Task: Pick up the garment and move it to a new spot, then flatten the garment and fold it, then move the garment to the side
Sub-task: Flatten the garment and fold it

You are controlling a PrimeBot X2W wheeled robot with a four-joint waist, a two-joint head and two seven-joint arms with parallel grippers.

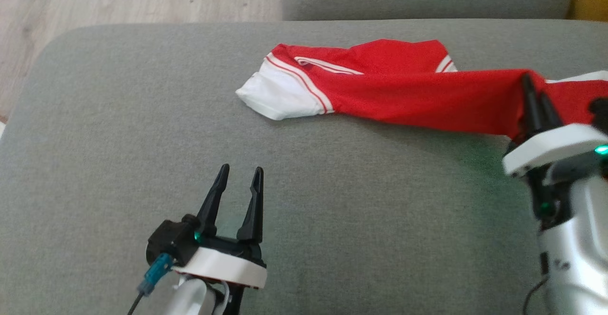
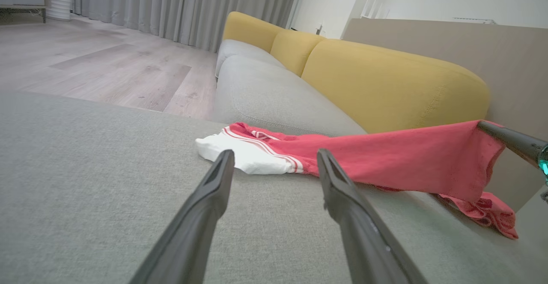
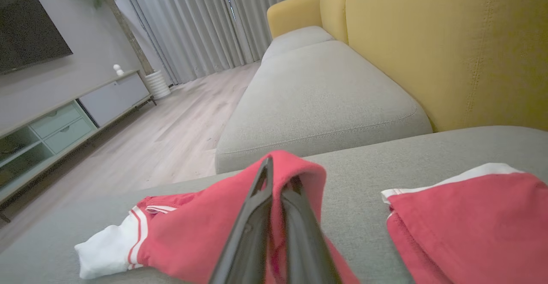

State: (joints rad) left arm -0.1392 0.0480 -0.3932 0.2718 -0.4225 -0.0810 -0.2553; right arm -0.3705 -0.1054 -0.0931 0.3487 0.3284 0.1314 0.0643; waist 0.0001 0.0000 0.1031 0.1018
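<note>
A red garment (image 1: 403, 91) with white cuffs and stripes lies across the grey sofa seat (image 1: 142, 129), its white end at the left. My right gripper (image 1: 531, 87) is shut on a fold of the garment (image 3: 205, 228) and holds that part lifted off the seat, at the right edge of the head view. In the left wrist view the raised red cloth (image 2: 406, 159) hangs from the right gripper's finger (image 2: 509, 140). My left gripper (image 1: 241, 175) stands open over the bare cushion, well short of the garment, nothing between its fingers (image 2: 201, 215).
A yellow backrest (image 2: 385, 82) runs along the far side of the sofa. Another grey seat cushion (image 3: 317, 100) lies beyond the one with the garment. Wooden floor (image 1: 95, 1) lies off the sofa's left edge, with curtains (image 2: 171, 5) and a TV cabinet (image 3: 64, 121) further off.
</note>
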